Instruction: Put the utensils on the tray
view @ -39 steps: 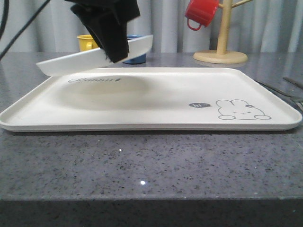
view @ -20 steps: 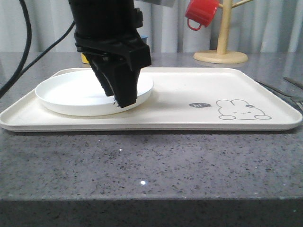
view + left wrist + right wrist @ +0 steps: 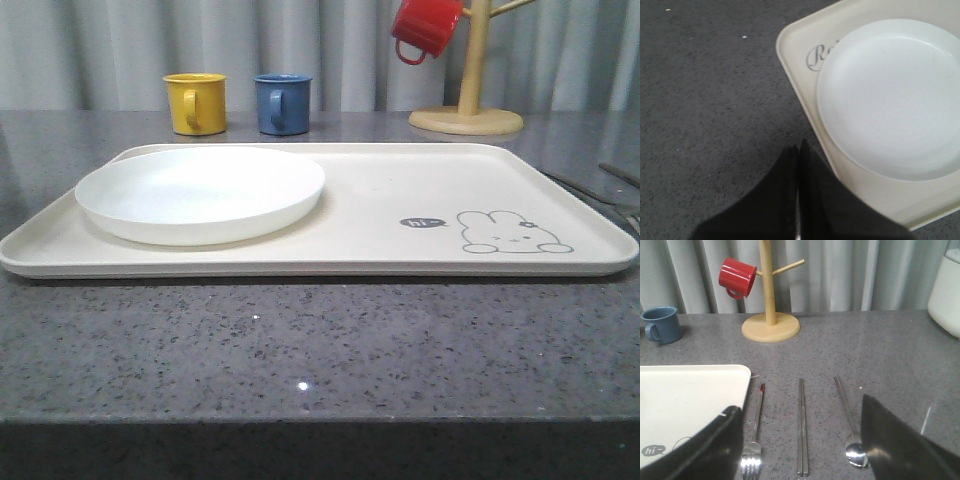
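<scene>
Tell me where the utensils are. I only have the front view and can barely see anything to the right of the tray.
Observer: In the right wrist view the fork, chopsticks and spoon lie side by side on the table, off the tray, with the fork nearest it.
Operator: Is the right gripper ready?
Observer: The right gripper is open, with the utensils between its fingers in that view.
Operator: And the left?
Observer: The left gripper is shut, beside the tray corner that holds the plate.

Tray: smooth matt cream plastic. Plate: glossy white. Fork, chopsticks, spoon: shiny metal. Counter: speckled grey stone. Mug tree: pale wood.
</scene>
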